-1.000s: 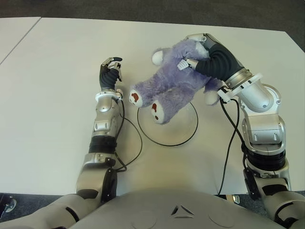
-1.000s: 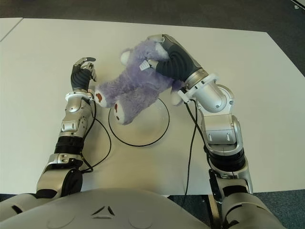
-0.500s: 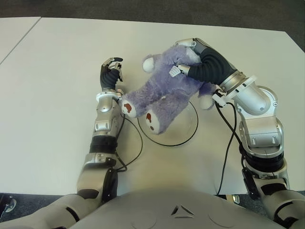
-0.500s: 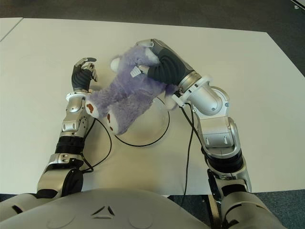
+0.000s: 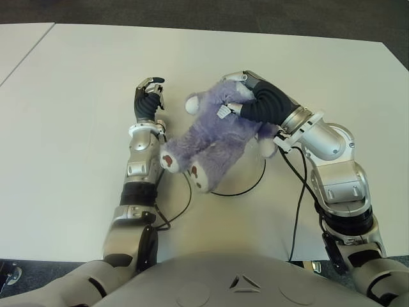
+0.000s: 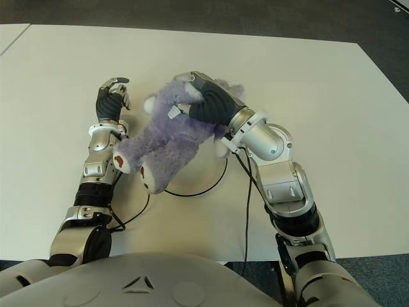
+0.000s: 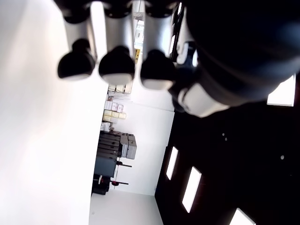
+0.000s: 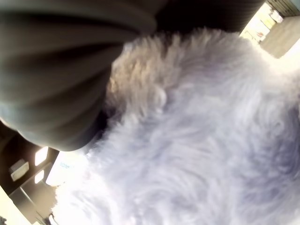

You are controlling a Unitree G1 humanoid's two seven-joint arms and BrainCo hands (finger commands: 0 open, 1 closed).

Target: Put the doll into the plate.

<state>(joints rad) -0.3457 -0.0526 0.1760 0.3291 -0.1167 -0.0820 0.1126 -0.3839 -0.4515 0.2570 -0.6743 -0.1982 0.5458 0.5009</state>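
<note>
Right hand (image 5: pixel 246 102) clamped around the purple plush bear (image 5: pixel 211 137), holding it tilted over the clear plate's (image 5: pixel 252 179) left rim, feet toward the left forearm. Left hand (image 5: pixel 148 96) beside it, fingers curled, empty.

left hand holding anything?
No: the left hand shows beside the doll, on its left, with curled fingers closed on nothing, while the right hand grips the doll over the plate.
</note>
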